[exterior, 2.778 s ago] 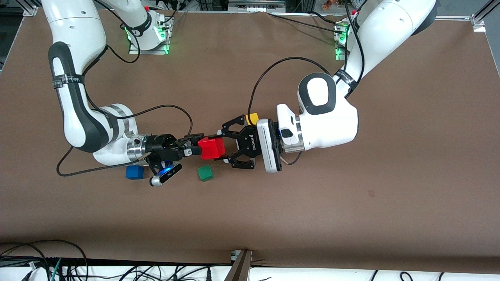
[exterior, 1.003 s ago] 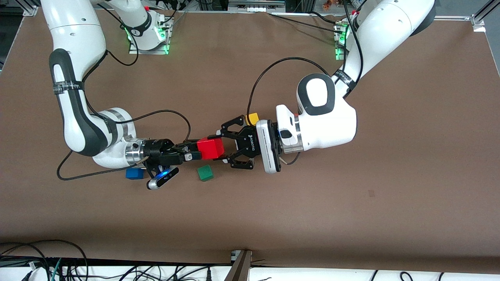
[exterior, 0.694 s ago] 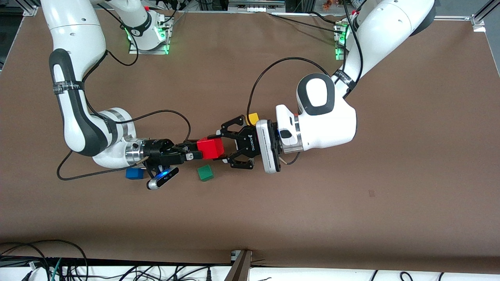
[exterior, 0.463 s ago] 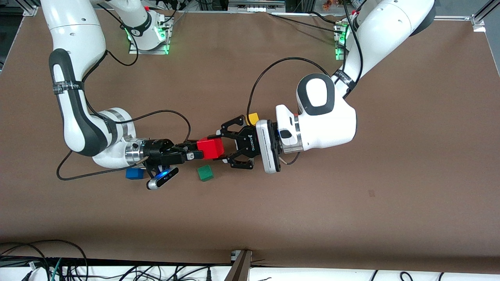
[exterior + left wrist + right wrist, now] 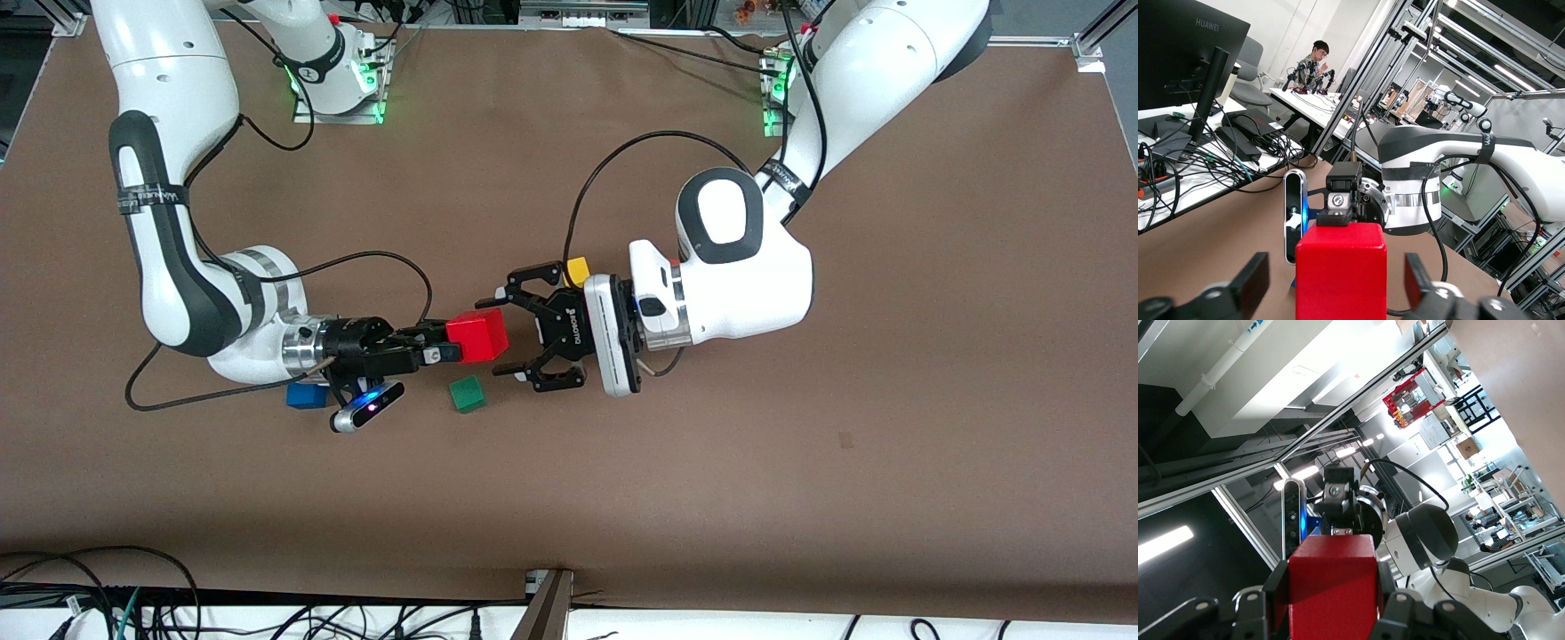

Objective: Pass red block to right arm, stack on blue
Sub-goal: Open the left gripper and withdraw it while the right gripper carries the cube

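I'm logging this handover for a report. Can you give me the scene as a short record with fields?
red block: in the air over the table, between the two end effectors
right end effector: shut on the red block
left end effector: open, fingers on either side of the red block, apart from it
blue block: on the table, partly under the right wrist
green block: on the table, nothing on it
yellow block: on the table, partly hidden by the left end effector
stacking: not yet done
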{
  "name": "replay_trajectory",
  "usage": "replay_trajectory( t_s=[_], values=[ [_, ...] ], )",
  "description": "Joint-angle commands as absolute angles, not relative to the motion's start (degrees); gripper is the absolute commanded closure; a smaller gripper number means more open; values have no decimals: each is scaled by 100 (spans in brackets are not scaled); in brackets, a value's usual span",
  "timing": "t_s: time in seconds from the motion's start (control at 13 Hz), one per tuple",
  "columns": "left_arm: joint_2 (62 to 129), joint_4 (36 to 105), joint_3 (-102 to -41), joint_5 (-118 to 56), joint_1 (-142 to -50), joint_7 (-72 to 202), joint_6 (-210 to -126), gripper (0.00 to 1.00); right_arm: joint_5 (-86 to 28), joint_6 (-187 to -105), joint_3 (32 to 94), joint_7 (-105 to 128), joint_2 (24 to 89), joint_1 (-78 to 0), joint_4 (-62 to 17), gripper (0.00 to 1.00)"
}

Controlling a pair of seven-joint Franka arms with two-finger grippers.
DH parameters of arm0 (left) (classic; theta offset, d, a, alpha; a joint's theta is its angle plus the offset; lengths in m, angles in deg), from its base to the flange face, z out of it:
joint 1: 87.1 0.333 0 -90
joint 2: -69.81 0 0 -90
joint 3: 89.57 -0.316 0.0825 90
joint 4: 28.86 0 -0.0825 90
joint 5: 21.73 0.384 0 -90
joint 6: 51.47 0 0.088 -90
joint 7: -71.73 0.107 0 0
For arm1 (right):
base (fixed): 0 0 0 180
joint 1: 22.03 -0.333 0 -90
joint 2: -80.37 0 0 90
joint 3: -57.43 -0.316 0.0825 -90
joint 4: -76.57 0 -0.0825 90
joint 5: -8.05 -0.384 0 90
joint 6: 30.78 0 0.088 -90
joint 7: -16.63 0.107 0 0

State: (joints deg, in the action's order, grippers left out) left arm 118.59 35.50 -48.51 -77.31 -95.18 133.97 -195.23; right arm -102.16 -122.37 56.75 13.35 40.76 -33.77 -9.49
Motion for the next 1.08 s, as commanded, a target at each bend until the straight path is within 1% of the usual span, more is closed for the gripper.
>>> replay_trajectory(
  t_s=[0.0, 0.15, 0.31, 0.39, 0.54, 0.69, 0.85, 1.0],
  values=[
    [11911, 3389, -4896, -7904, -9554, 13361, -19517, 0, -10278, -12113, 5663, 1294, 4081, -3293, -895, 87],
    [11885, 3407, -4896, -7825, -9388, 13255, -19421, 0, -10200, -12104, 5681, 1320, 4090, -3240, -877, 87],
    [11850, 3512, -4949, -7799, -9195, 13246, -19010, 0, -9727, -12113, 5716, 1355, 4116, -3126, -799, 87],
    [11832, 3521, -4958, -7650, -9072, 13229, -18712, 0, -9368, -12104, 5821, 1416, 4117, -3100, -537, 87],
    [11850, 3530, -5045, -7002, -8791, 13063, -18079, 0, -8586, -12104, 6075, 1688, 4125, -3099, -141, 87],
    [11841, 3495, -5413, -6429, -8658, 12590, -17263, 0, -7734, -12113, 6313, 1733, 4230, -3108, 177, 87],
    [11789, 3469, -5607, -6296, -8474, 12054, -16689, 0, -6592, -12192, 6462, 1716, 4484, -3126, 204, 87],
    [11788, 3469, -5984, -5990, -8376, 11780, -16084, 0, -5363, -12297, 6507, 1654, 4792, -3143, 204, 87]
  ],
)
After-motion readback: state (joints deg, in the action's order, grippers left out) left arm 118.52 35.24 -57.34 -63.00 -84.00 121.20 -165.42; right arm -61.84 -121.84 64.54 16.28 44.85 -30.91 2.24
